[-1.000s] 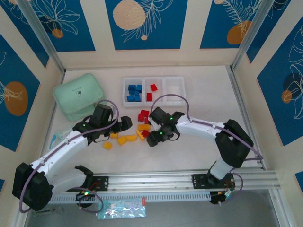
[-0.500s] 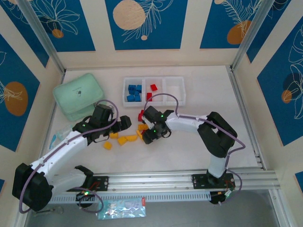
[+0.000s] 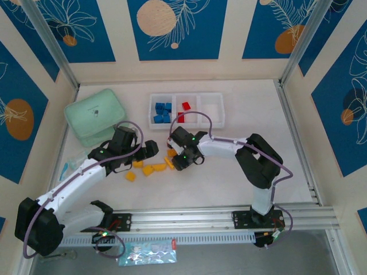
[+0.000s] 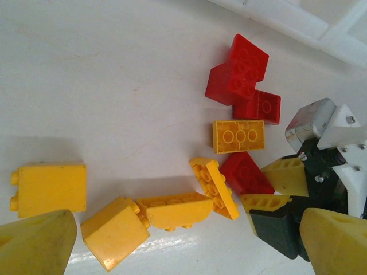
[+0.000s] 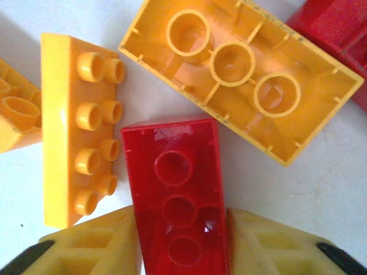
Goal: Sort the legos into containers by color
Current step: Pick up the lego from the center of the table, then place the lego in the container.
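While the tray [image 3: 213, 109] has only blue bricks [image 3: 162, 112] in its left part and two red bricks [image 3: 184, 107] in the middle, most of the sorting is left.
Just in front of the tray my right gripper [image 5: 182, 246] stands narrow on a red brick [image 5: 175, 195], with pads against both its sides. My left gripper [image 3: 150, 150] hangs wide open beside it. Yellow bricks [image 3: 148, 169] lie loose there. Room between my grippers is tight, but the way to the tray looks open.
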Robot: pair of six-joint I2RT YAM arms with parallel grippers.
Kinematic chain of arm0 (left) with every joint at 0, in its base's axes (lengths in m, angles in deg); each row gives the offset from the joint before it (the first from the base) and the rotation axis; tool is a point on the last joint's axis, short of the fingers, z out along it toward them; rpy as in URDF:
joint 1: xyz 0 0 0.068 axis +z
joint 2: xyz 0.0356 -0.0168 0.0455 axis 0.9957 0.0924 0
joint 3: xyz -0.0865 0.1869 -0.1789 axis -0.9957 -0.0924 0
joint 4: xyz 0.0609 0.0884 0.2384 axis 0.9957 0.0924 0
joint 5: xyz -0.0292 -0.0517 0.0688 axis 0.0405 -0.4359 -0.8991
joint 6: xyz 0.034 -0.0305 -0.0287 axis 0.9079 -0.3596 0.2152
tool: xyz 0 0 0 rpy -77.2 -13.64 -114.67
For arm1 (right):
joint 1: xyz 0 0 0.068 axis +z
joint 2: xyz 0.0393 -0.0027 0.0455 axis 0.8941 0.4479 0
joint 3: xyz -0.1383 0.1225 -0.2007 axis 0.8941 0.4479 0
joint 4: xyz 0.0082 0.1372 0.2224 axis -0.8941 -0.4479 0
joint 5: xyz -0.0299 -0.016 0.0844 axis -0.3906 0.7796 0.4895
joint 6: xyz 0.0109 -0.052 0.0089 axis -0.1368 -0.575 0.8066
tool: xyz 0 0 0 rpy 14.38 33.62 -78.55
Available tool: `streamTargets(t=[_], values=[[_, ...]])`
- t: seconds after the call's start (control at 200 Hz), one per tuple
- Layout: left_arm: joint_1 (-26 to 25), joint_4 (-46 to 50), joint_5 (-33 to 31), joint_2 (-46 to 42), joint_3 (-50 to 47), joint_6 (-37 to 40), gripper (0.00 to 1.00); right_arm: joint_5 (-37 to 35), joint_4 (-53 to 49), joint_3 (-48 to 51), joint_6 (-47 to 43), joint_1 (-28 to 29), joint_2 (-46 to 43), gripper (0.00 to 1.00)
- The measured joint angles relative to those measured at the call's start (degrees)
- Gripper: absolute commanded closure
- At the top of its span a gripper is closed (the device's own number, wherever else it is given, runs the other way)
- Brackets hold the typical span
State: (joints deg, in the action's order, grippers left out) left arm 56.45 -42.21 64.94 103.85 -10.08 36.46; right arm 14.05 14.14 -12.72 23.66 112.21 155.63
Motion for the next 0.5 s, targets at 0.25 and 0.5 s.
streamTargets(t=[0.25, 0.5], values=[[0.0, 0.5, 0.0, 0.3, 1.2, 0.5, 0.0, 0.1, -1.7, 0.2, 0.2, -0.7, -5.6, 0.72], [0.0, -0.3, 0.0, 4.1, 6.2, 2.3, 0.0, 0.9, -3.0, -5.0, 2.4, -8.2, -9.1, 0.72]])
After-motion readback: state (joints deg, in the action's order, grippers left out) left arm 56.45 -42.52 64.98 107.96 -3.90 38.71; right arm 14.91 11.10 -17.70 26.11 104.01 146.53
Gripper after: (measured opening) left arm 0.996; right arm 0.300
